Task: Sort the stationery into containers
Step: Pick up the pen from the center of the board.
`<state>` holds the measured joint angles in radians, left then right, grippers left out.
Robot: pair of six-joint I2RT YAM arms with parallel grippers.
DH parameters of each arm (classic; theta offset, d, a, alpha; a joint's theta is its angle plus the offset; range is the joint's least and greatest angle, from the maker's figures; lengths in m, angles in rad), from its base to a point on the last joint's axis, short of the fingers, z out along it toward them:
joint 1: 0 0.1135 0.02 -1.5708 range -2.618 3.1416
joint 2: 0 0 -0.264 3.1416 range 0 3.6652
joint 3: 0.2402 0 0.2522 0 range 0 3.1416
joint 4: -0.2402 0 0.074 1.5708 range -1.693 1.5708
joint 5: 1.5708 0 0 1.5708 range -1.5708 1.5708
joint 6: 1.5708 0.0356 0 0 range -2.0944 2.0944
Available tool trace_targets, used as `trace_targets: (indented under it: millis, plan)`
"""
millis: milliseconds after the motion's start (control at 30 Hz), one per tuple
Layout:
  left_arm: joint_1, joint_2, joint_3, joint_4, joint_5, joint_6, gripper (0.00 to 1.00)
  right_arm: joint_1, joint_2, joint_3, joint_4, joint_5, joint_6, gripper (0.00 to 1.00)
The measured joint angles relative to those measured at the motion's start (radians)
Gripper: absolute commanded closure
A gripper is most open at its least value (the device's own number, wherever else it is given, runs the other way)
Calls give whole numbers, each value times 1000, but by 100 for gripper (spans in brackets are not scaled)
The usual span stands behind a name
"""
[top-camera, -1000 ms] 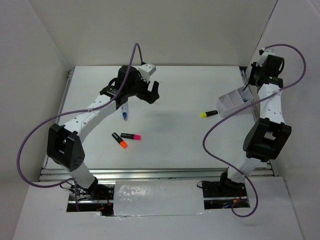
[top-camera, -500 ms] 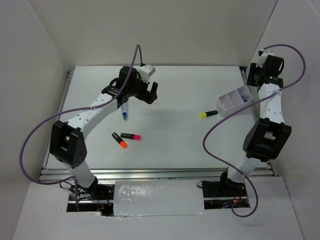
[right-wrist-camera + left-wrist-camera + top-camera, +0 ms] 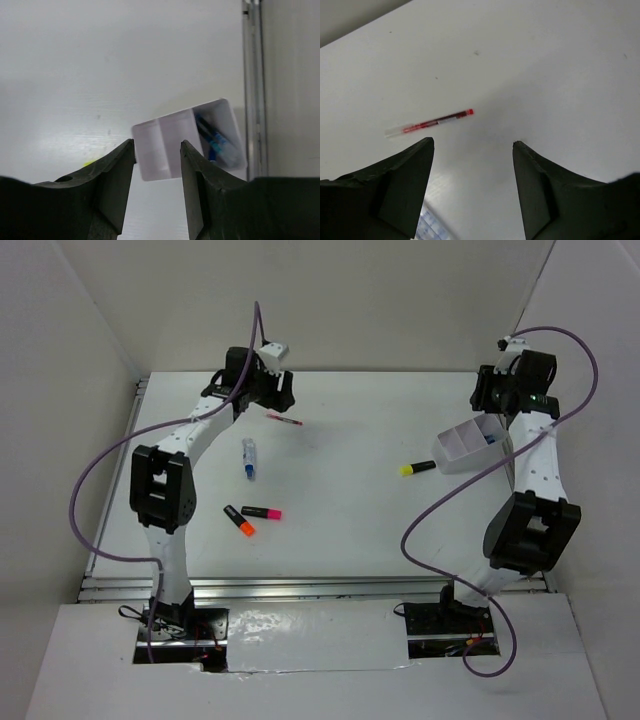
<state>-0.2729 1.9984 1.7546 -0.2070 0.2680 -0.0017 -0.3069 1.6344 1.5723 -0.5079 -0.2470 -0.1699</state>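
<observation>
White matte table (image 3: pixel 350 530): thin red pen (image 3: pixel 430 122), angled-wall white plastic box (image 3: pixel 455 458).

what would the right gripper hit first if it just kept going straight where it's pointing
Most likely the white box, sitting straight ahead between the right gripper's fingers; how far off it is isn't clear.

This is a robotics lab test cell, not a lived-in room. A plain white bench (image 3: pixel 350 530) is boxed in on three sides by bare white panel walls (image 3: pixel 400 300). A white-and-black jointed left robot arm (image 3: pixel 193 428) and a matching right robot arm (image 3: pixel 536 465) are bolted at the bench's near edge. Thick purple cables (image 3: pixel 73 510) loop free from them. A ribbed aluminium rail (image 3: pixel 300 587) edges the bench, and loose coloured wiring (image 3: pixel 175 630) lies exposed at the arm bases.
</observation>
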Motion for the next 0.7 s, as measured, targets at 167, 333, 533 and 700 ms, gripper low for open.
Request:
trace_targets:
  millis: [167,333,533,700]
  plan:
    - [72,193,155,38,73,-6,22,31,-90,-31,-31,-76,22,51]
    - [126,328,216,76,92,-57,11,38,-156,-62,-59,-128,35,51]
    - [146,404,224,119,122,-134,5,45,-163,-92,-106,-146,34,50]
    - [153,455,264,170,158,-191,4,47,-163,-103,-137,-154,34,50]
